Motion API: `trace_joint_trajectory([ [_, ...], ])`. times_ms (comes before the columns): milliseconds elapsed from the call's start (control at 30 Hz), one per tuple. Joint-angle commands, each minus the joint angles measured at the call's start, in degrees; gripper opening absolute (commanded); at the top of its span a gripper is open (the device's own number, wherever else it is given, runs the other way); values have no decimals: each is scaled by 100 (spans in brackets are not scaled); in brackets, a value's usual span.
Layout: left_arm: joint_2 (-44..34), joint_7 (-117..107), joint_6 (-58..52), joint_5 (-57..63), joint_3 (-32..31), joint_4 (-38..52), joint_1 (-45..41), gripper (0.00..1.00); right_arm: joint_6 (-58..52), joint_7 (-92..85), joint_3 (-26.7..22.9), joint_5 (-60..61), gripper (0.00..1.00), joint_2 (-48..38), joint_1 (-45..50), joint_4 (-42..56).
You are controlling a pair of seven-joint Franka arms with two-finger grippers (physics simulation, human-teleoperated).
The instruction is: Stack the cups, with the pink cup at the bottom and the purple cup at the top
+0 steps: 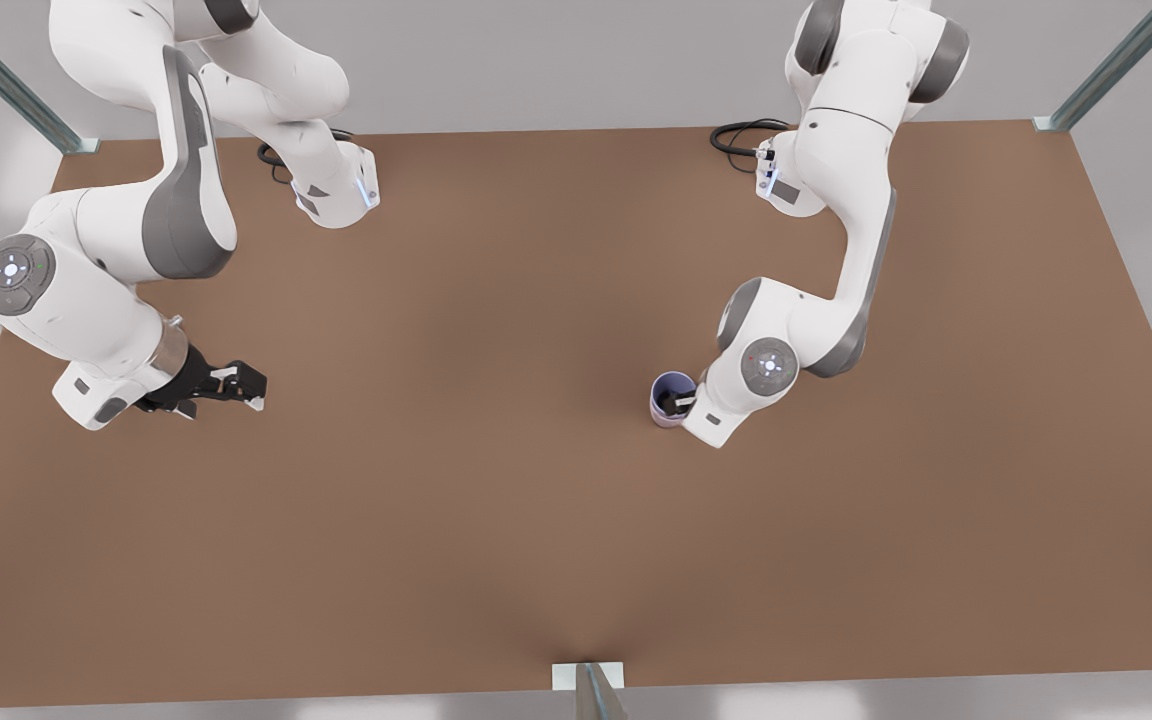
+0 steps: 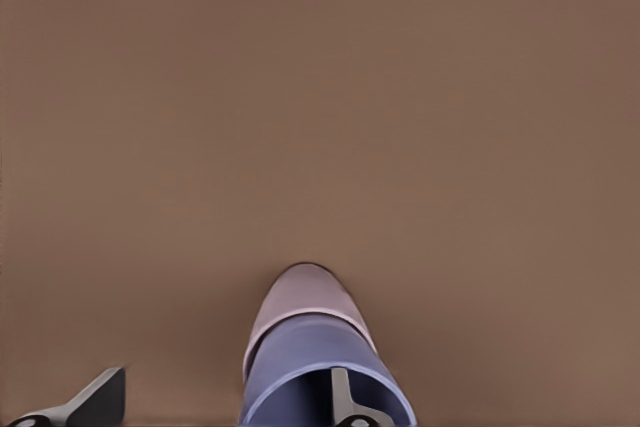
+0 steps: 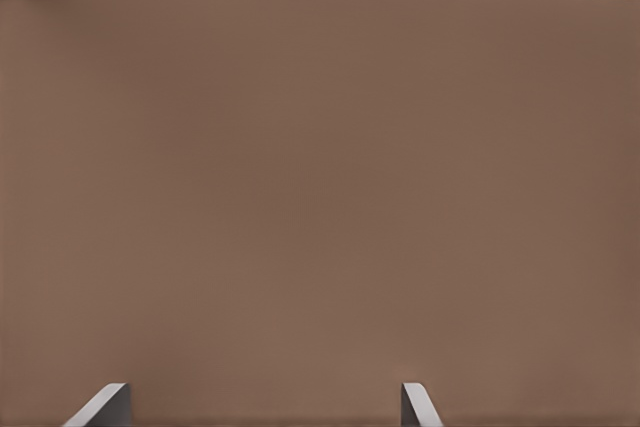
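The purple cup sits nested inside the pink cup on the brown table, right of centre in the front view. In the left wrist view the purple cup is close up, and the pink cup pokes out from beneath it. My left gripper is at the stack and open: one finger is inside the purple cup and the other stands well outside the wall. My right gripper waits open over bare table at the front view's left.
The brown table spreads wide around the stack. Both arm bases with black cables stand at the far edge. Metal frame posts mark the table's corners and the middle of its near edge.
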Motion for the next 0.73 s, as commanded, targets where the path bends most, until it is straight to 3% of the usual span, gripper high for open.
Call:
trace_joint_trajectory([
  [0, -19, -258, -278, 20, 0, 6, 2, 100, -3, 150, 0, 5, 100, -6, -3, 3],
  [367, -326, -258, -1383, -33, 53, 532, 72, 100, 6, 106, 0, 5, 100, -6, -21, 12],
  [400, -528, 127, -2070, 37, 70, 1270, 625, 99, 6, 106, 0, 5, 100, -6, -21, 12],
  [433, -880, 1523, -2448, 388, 298, 1368, 872, 99, 6, 106, 0, 5, 100, -6, -21, 12],
  [467, -1231, 2677, -2607, 898, 387, 1289, 951, 99, 15, 106, 0, 5, 100, -6, -21, 12],
  [533, -1846, 2862, -2888, 1004, 632, 895, 1136, 99, 15, 106, 0, 5, 100, -6, -21, 12],
  [700, -1663, 3100, -3284, 951, 940, 1104, 1206, 100, 15, 106, 0, 31, 100, -6, -21, 12],
])
